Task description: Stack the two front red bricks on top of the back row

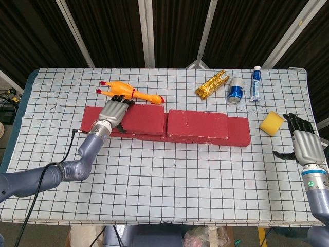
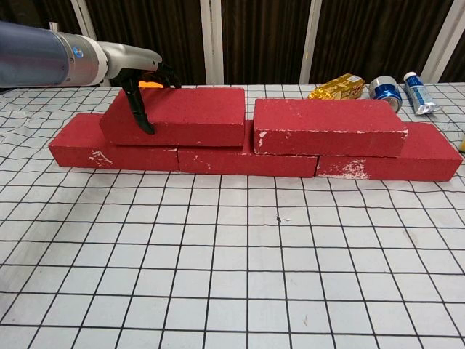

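Gripping left top brick (image 1: 141,119), left hand (image 1: 114,113); right hand (image 1: 303,145) empty, fingers spread; gridded tablecloth (image 1: 169,175).

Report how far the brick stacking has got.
Done: the right upper brick lies flat on the back row, with no hand on it. In hand: the left hand grips the left upper brick, which already sits on the row, close beside the other. Left: letting go of it. The right hand hangs open near the yellow sponge, holding nothing.

Two bricks (image 2: 178,115) atop back row (image 2: 247,158)
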`<state>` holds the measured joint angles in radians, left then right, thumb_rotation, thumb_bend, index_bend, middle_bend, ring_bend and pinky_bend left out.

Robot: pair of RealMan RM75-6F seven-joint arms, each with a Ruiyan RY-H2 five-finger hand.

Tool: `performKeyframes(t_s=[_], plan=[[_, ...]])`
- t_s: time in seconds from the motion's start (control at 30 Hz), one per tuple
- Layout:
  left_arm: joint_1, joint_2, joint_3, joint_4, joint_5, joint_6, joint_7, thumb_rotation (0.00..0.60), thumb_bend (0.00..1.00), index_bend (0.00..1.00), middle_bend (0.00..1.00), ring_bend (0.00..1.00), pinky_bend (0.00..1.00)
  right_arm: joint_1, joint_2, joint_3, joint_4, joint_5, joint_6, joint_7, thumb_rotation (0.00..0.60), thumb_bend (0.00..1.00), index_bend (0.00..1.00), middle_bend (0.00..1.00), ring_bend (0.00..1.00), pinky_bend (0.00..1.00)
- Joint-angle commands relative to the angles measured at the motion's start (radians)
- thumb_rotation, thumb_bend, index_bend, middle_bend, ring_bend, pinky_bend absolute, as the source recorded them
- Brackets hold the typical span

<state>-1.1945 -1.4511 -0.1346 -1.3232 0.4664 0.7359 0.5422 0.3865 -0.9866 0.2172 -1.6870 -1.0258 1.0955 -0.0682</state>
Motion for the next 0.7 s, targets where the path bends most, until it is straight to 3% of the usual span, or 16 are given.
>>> performKeyframes(t_s=[0.03,0.7], plan=[[-0.002,-0.001,0.001,-0.001,-0.001,0.0,0.001,0.6,0.04,0.3,0.29,0.02,0.04,0.0,0.0,0.0,0.0,0.0,0.0,-0.001,0.6,0.16,0.0,0.0,0.0,0.0],[-0.02,-0.027,0.006,0.021,-0.019,0.0,0.017,0.6,0.01,0.28,0.27,0.02,0.04,0.003,-0.008,0.0,0.013,0.008,-0.009,-0.001,0.6,0.16,0.0,0.0,0.0,0.0]])
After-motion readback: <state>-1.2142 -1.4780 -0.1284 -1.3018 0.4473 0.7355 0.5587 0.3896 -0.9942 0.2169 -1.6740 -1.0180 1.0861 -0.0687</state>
